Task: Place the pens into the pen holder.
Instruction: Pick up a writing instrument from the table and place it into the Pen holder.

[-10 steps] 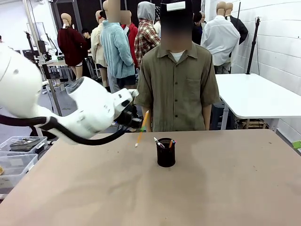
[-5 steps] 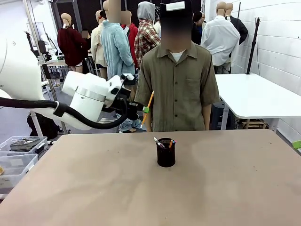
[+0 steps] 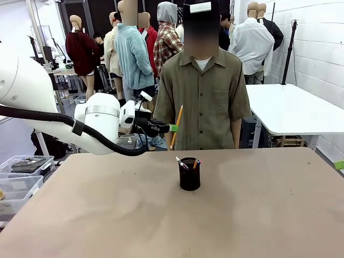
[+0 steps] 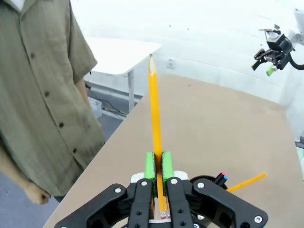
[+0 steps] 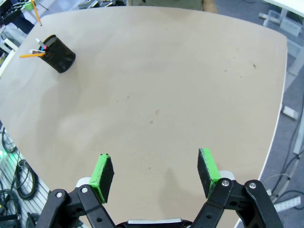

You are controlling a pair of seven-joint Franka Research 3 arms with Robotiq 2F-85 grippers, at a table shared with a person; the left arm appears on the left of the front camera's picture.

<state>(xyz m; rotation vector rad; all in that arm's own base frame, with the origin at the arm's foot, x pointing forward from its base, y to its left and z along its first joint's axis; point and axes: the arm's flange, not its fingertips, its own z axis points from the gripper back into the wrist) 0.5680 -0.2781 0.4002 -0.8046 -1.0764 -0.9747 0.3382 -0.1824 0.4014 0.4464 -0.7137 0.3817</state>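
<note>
Near the table's middle stands one pen holder point(image 3: 189, 174), a black mesh cup, upright on the brown table point(image 3: 258, 215). Contents, counted from the front and right wrist views: four items. One pale whitish pen point(image 3: 181, 162) leaning left, two dark pens with blue and red ends, one orange pencil point(image 5: 31, 55) leaning well out over the rim. All four poke above the rim.

Fifth writing stick: one yellow-orange pencil point(image 3: 177, 126), not in the cup. Left gripper point(image 3: 173, 128) has its green pads pressed together on it, pinching near the middle, point up, slightly tilted. It hangs in the air to the left of the cup and above it, in front of the person's shirt point(image 3: 207, 102).

Right gripper point(image 5: 155, 173): pads spread wide, nothing between them, above bare table well apart from the cup.

One person stands at the far edge.
</note>
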